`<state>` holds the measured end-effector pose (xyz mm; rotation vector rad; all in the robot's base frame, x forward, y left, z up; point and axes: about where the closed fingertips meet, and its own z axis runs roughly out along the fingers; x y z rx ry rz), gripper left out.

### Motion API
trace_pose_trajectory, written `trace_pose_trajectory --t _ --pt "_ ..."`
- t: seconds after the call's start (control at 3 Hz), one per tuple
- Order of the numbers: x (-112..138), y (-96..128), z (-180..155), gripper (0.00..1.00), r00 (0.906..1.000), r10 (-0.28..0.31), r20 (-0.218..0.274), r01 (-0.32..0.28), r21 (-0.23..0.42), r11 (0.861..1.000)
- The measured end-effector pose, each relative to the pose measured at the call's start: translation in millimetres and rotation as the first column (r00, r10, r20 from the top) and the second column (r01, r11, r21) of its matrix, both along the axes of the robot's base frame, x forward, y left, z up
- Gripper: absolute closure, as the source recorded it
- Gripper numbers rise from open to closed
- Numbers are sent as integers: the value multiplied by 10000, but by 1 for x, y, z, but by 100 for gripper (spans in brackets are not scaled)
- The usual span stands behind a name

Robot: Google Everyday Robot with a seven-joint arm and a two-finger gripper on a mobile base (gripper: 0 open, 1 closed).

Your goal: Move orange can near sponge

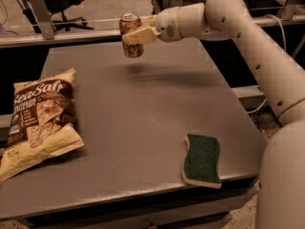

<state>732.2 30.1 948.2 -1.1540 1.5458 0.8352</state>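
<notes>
hanging above the table's [143, 128] far edge, the orange can [131, 35] sits clamped in the gripper [135, 36], far from the sponge [202, 159].

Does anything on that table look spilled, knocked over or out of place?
Nothing spilled or damaged. The can is held clear of the table by the gripper. The sponge sits right at the front edge; the chip bag lies flat at left.
</notes>
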Motion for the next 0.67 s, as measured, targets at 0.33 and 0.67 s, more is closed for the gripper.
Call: trace_pose_trajectory --t 0.33,0.67 --pt "-80 -65 1 100 9896 1414 260 -1390 -794 9871" --pt "-130 -103 -17 100 9765 2154 -86 -2148 -1237 9688"
